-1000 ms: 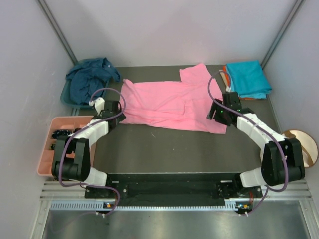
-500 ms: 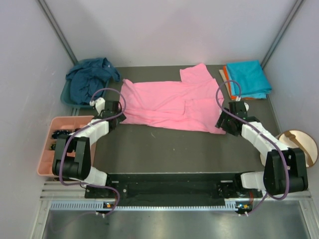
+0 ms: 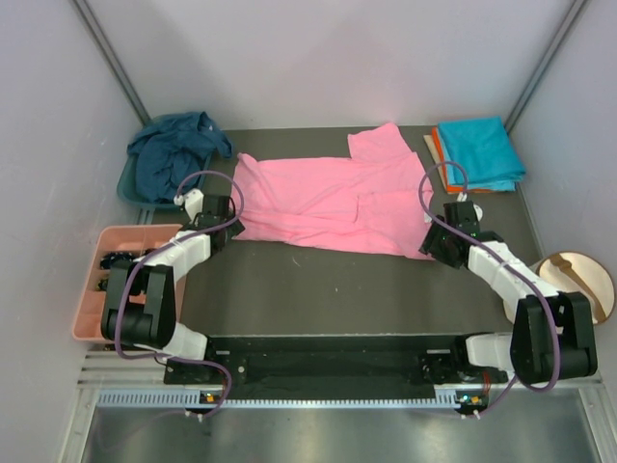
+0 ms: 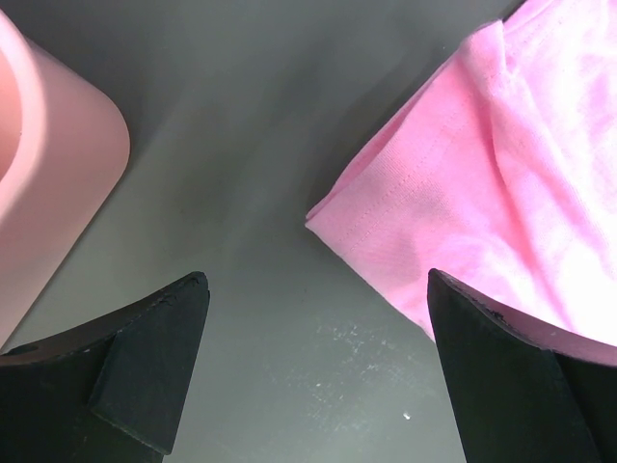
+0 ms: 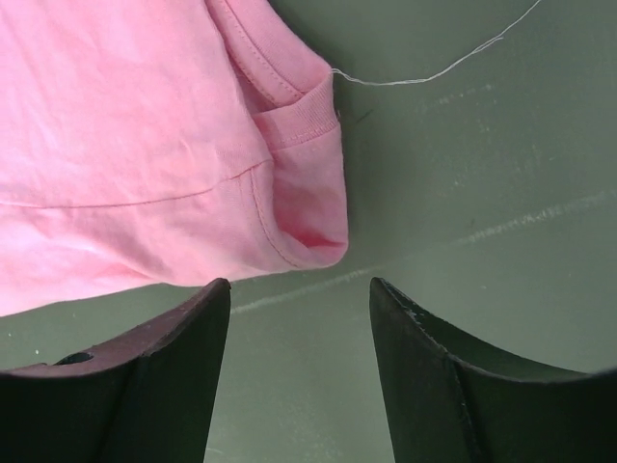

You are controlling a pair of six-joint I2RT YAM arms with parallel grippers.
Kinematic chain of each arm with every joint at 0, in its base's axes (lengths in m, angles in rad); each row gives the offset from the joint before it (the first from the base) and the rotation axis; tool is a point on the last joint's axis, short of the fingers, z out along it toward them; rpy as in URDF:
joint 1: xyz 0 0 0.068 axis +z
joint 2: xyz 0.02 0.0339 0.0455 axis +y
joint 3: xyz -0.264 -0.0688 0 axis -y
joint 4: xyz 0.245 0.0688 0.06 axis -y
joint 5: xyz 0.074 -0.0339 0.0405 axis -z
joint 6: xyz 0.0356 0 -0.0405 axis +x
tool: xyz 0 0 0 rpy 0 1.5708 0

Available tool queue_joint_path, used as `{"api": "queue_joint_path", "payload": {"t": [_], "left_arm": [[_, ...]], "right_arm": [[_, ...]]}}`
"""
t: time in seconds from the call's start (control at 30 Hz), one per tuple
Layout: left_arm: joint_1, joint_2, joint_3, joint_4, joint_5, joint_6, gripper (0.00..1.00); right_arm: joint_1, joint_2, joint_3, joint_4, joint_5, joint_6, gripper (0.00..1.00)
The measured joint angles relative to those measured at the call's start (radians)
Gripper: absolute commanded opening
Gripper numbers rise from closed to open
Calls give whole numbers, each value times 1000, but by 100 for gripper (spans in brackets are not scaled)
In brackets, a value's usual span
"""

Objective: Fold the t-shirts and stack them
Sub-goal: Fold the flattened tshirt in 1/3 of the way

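Note:
A bright pink t-shirt (image 3: pixel 328 198) lies spread out across the middle of the table. My left gripper (image 3: pixel 229 214) stands open just off its near-left corner. In the left wrist view that corner (image 4: pixel 482 183) lies ahead and to the right of the left gripper (image 4: pixel 316 289), with bare table between the fingers. My right gripper (image 3: pixel 434 241) is open beside the shirt's near-right corner, and in the right wrist view the hemmed pink corner (image 5: pixel 299 193) lies just beyond the right gripper (image 5: pixel 300 289). A navy t-shirt (image 3: pixel 174 149) is bunched at the back left. A folded turquoise t-shirt (image 3: pixel 480 151) rests on an orange one (image 3: pixel 440 154) at the back right.
A salmon compartment tray (image 3: pixel 96 280) with small dark parts sits at the left edge, and its rim (image 4: pixel 58 164) also shows in the left wrist view. A teal basin (image 3: pixel 130 188) holds the navy shirt. A round wooden disc (image 3: pixel 578 280) lies at the right edge. A loose thread (image 5: pixel 434 72) lies beside the pink corner.
My right gripper has moved right and nearer, off the pink shirt's near-right corner onto bare table, and its jaws have narrowed a little. The left arm has not moved.

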Motion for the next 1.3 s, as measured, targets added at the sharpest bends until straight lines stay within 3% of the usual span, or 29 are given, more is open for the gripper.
{"api": "queue_joint_path", "payload": {"t": [0.2,0.33,0.67,1.3], "left_arm": [[0,0,0,0,6,0,99],[0,0,0,1,7,0,99],[0,17,0,5,14,0,99],[0,33,0,6,18,1,99]], "right_arm": [[0,-5,0,-2,3,16,55],[0,-39,-5,-15,27,45,47],[0,-171,-20,-90,128,172,48],[-2,-26,-27,-74,161,256,48]]}}
